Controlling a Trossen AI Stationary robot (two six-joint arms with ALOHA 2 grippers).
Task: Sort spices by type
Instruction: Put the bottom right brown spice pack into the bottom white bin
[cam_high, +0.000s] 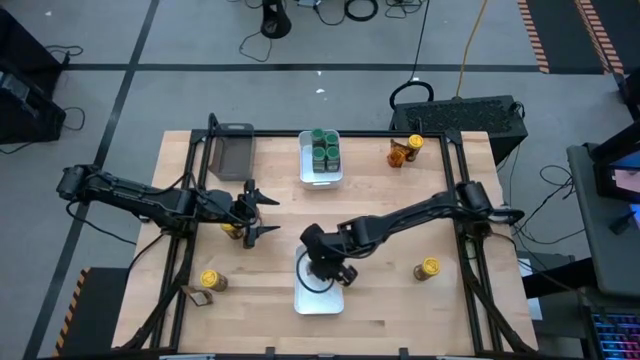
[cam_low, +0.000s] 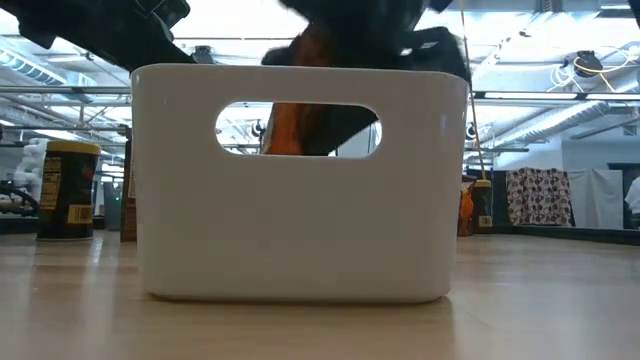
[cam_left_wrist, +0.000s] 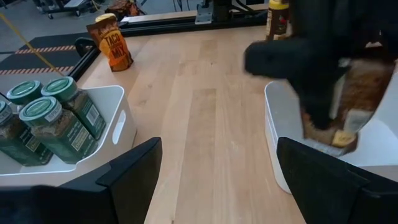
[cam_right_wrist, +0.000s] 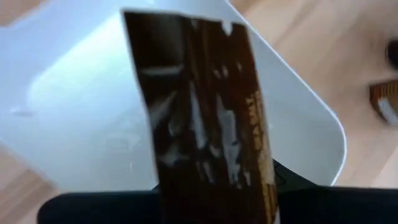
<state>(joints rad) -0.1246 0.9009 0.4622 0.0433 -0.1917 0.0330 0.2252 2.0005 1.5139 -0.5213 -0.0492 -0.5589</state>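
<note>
Right gripper (cam_high: 330, 268) clamped on a small brown-orange paper packet (cam_right_wrist: 205, 118), over the near white plastic bin (cam_high: 320, 300).

From above: left gripper (cam_high: 262, 212) to the left, jaws wide apart, holding nothing, beside a yellow-lidded jar (cam_high: 232, 230); green-lidded jars (cam_high: 325, 148) packed in the far white bin (cam_high: 321, 178); packet hidden under the right arm. Right wrist only: packet upright, close up, over the bin's bare floor. Low view: orange packet (cam_low: 300, 100) seen through the bin's handle hole.
</note>
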